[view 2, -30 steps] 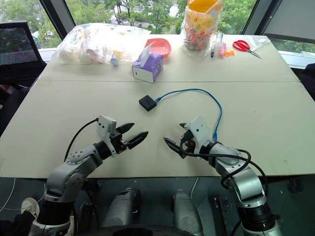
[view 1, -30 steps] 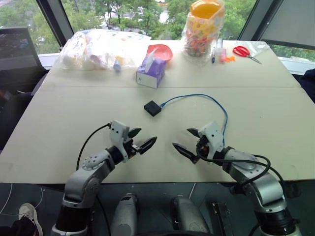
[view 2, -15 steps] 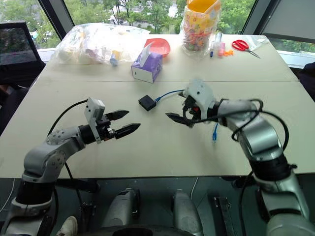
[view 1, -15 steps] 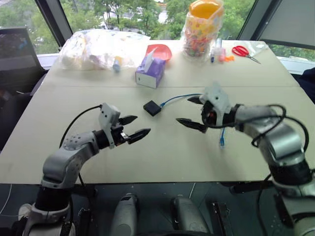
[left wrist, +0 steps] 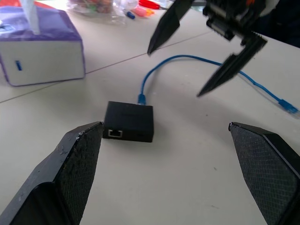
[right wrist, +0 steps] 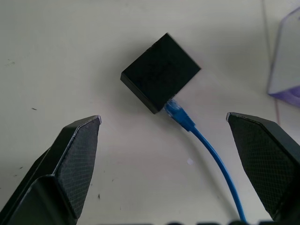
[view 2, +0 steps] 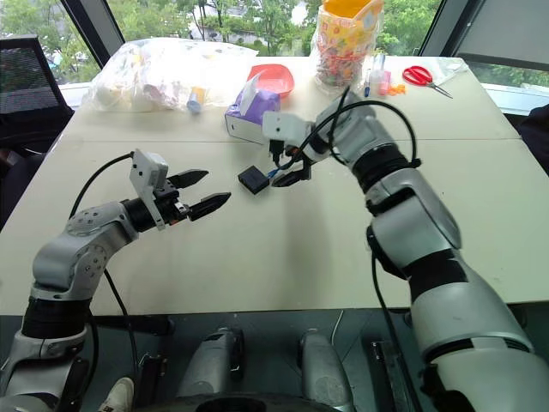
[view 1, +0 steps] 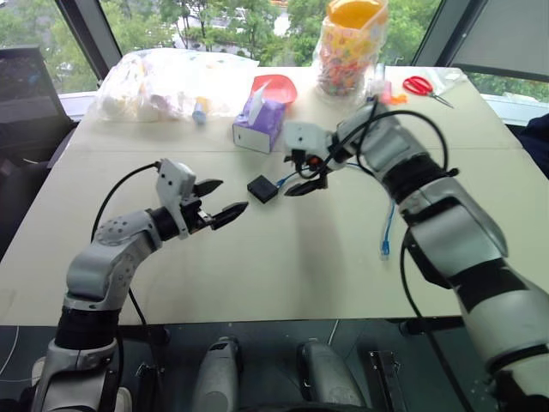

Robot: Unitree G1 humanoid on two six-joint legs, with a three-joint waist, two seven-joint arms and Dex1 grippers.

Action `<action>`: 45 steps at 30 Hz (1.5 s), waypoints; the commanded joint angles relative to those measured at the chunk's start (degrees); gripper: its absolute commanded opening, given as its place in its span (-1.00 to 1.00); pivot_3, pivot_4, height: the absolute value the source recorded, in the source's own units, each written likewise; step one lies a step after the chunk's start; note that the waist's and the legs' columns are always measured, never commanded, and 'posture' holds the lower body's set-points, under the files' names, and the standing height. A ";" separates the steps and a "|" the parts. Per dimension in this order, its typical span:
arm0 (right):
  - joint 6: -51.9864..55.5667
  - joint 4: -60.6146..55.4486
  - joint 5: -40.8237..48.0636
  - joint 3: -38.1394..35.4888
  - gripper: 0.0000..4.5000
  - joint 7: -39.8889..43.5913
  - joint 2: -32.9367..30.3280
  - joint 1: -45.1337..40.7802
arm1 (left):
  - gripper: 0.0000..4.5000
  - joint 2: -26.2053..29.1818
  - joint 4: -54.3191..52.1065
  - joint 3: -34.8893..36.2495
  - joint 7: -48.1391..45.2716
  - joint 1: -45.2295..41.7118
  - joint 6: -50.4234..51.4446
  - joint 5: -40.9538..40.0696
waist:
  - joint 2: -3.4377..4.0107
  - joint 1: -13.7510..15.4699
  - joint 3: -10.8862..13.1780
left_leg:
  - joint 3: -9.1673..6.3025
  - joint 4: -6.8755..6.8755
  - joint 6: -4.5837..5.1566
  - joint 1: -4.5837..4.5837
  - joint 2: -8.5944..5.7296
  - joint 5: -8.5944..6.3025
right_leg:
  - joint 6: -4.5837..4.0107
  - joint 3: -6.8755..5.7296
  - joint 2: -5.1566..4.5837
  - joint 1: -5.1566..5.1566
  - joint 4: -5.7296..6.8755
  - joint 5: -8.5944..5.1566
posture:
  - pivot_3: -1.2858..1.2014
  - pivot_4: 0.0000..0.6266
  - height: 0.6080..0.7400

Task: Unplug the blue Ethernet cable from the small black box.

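A small black box (view 1: 263, 189) lies mid-tabletop (view 1: 283, 266) with the blue Ethernet cable (view 1: 389, 225) plugged into its side, the right pincer (view 1: 304, 172) hovering wide open just above the plug and the left pincer (view 1: 220, 202) open nearby, holding nothing.

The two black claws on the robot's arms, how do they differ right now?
The right gripper hangs over the blue Ethernet cable, beside the small black box, pointing down at it; the left gripper points level and is farther from the box. The right arm reaches far over the table; the left is bent, nearer the robot. Both are open and hold nothing.
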 commanded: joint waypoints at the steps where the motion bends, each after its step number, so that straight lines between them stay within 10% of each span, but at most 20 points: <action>1: -3.77 6.08 -4.37 -0.87 1.00 -4.88 2.12 -3.72 | 0.97 -0.25 -4.32 2.64 1.90 1.68 -1.16 -0.45 | 0.01 0.21 0.01 | 0.02 -0.02 -0.01 -0.01 0.00 0.00 | 0.00 0.01 -0.01 -0.04 0.01 0.00 | 0.03 -0.52 0.92; 18: -3.11 12.15 -17.53 -1.00 1.00 -13.29 12.75 -3.89 | 0.97 -1.42 -15.70 7.19 9.46 12.27 -0.99 -0.67 | 0.00 -1.22 0.00 | 0.04 0.00 -0.15 0.09 0.03 0.08 | -0.02 0.05 0.03 -0.29 0.60 -0.01 | 0.03 -0.52 0.92; 21: -2.94 12.31 -18.63 -1.14 0.63 -12.74 13.89 -3.34 | 1.00 -1.30 -17.19 7.68 10.16 13.33 -0.59 -0.82 | 0.00 -1.48 -0.01 | 0.03 0.00 -0.15 0.15 0.03 0.08 | -0.03 0.06 0.04 -0.29 0.68 -0.02 | 0.03 -0.52 0.92; 28: -3.03 12.59 -21.34 -1.25 -0.95 -13.42 16.79 -2.28 | 1.00 -0.87 -19.32 8.72 11.33 15.07 -0.15 -1.34 | -0.06 -2.43 -0.06 | -0.02 0.04 -0.20 0.24 0.03 0.11 | -0.04 0.05 0.04 -0.19 0.77 -0.02 | 0.03 -0.52 0.92; 45: -1.72 10.16 -11.95 -13.97 -0.98 4.62 17.47 -4.87 | 1.00 -0.04 -14.12 5.84 9.06 10.13 -0.42 -1.42 | -0.04 -2.18 -0.05 | -0.02 0.02 -0.20 0.13 0.04 0.11 | -0.03 0.05 0.07 -0.29 0.74 -0.02 | 0.03 -0.52 0.92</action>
